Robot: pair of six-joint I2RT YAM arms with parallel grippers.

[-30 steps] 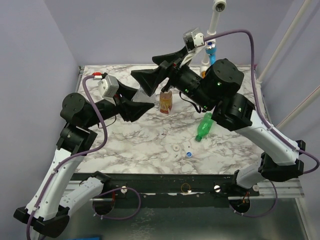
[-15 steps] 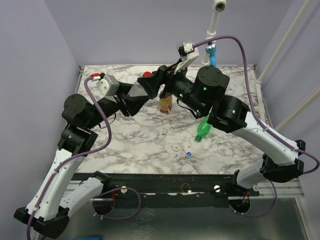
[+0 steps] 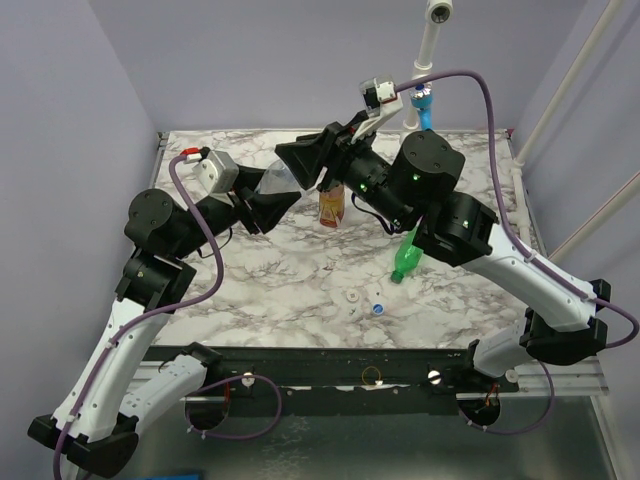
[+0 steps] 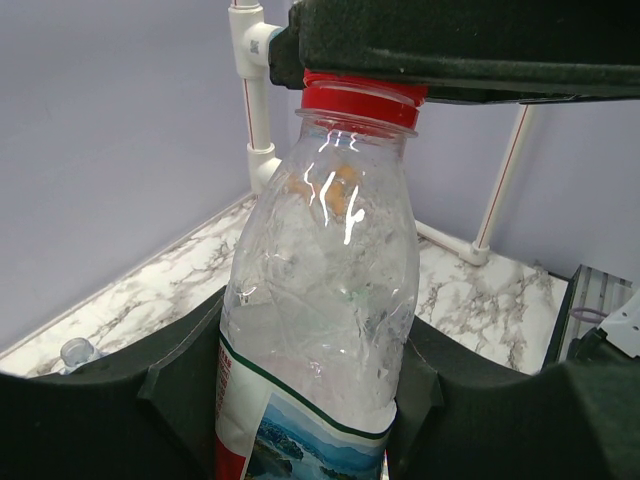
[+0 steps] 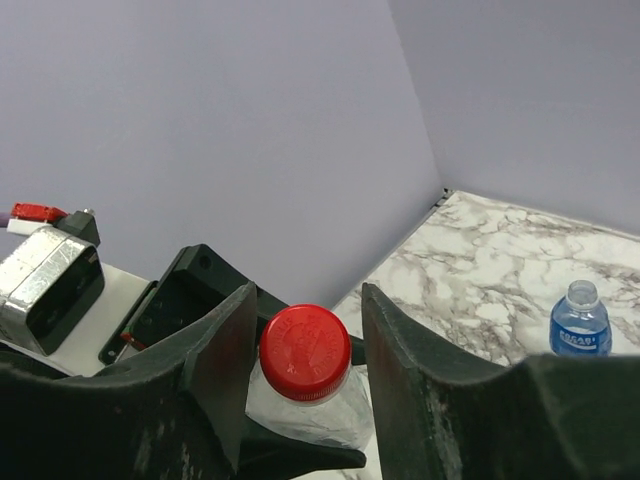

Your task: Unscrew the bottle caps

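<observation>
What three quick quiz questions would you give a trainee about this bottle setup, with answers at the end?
1. True or false: the green plastic bottle lies on its side on the marbled table.
2. The left gripper holds the clear red-and-white-labelled plastic bottle by its: A) cap, B) body, C) neck.
3. Fill in: the round plastic screw cap between the fingers of the right gripper is ___.
Key: 1 true; 2 B; 3 red.
</observation>
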